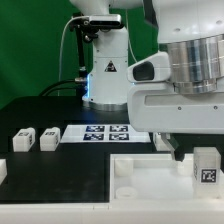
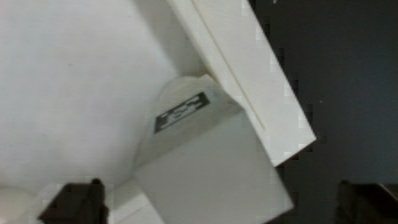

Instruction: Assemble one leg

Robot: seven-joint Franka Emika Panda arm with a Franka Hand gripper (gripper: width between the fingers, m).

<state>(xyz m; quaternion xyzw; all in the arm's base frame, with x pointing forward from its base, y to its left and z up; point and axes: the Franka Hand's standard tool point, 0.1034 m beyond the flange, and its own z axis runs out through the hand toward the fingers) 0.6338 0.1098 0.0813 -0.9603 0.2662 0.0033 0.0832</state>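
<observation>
the gripper [image 1: 186, 152] is hanging over the tray [image 1: 150, 185], its fingers [image 2: 73, 201] spread apart and holding nothing. the leg [image 1: 207, 166] is standing just beside the fingertips, touching the tray's wall, its tag [image 2: 182, 110] facing the wrist camera. three more legs [image 1: 36, 139] are sitting well away on the table [image 1: 60, 185], near the marker board [image 1: 105, 132].

The leg [image 1: 207, 166] at the exterior view's lower right is white, with a black-and-white square tag on its front face. In the wrist view the leg [image 2: 199, 155] is pale grey-white, its tag black with white marks. The tray-shaped part [image 1: 150, 180] is plain white. The marker board [image 1: 105, 133] is white with black square patterns. The table [image 1: 60, 190] is black. Two small blocks [image 1: 35, 139] at centre left are white with dark tags. The gripper [image 1: 172, 148] has black fingers [image 2: 75, 201] under a white body.
</observation>
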